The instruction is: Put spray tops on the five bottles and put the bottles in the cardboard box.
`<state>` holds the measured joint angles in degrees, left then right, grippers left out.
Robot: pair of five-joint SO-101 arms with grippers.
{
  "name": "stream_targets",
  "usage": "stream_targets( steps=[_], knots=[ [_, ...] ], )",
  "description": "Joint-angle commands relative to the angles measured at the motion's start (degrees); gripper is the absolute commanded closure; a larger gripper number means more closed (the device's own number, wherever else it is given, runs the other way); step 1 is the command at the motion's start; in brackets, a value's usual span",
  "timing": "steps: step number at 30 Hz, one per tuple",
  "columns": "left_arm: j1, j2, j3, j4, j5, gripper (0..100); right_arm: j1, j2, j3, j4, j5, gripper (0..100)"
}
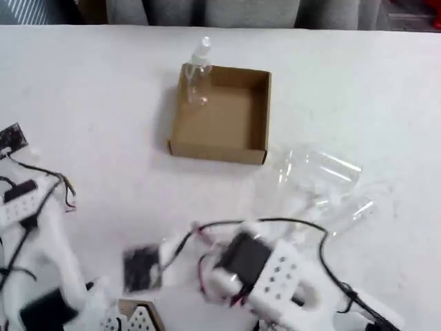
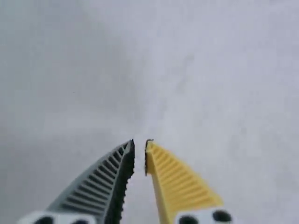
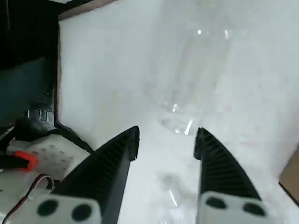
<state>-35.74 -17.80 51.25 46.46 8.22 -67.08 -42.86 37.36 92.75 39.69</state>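
One clear bottle (image 1: 199,77) with a spray top stands upright in the far left corner of the cardboard box (image 1: 256,117). Several clear bottles (image 1: 324,181) lie on the table to the right of the box. My right gripper (image 3: 166,135) is open, its black fingers (image 3: 110,165) apart, with a clear bottle (image 3: 187,88) lying just beyond them on the white table. The right arm (image 1: 265,272) is low at the table's front, in the middle. My left gripper (image 2: 140,150) is shut over bare table, grey and yellow fingertips almost touching, holding nothing.
The left arm (image 1: 31,248) stands at the front left with loose cables. A corner of the cardboard box (image 3: 292,179) shows at the edge of the right wrist view. The table's far edge (image 1: 220,26) runs behind the box.
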Motion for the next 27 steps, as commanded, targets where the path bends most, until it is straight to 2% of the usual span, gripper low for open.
stream_targets(
  steps=[1,9,16,18,22,25,27],
  knots=[
    [-0.7,3.9,-5.3,-2.1,0.4,94,-2.9,2.4,3.1,-7.5,-0.8,72.3],
    [-0.7,5.1,-5.9,-2.3,0.4,94,-2.4,19.3,6.6,-24.0,-1.1,72.9],
    [-0.7,5.1,-5.8,-2.3,0.4,94,7.3,30.5,5.0,-33.8,-1.7,73.3],
    [-0.7,5.1,-5.8,-2.3,0.4,94,9.3,33.6,2.3,-34.3,-5.5,78.3],
    [-0.7,5.1,-5.8,-2.3,0.4,94,10.7,39.3,-4.4,-34.2,-12.7,99.2],
    [-0.7,5.1,-5.7,-2.3,0.4,94,11.3,42.2,-9.2,-33.1,-21.3,95.2],
    [-0.7,5.1,-5.7,-2.3,0.5,94,11.6,43.7,-13.7,-32.0,-30.6,97.0]
  ],
)
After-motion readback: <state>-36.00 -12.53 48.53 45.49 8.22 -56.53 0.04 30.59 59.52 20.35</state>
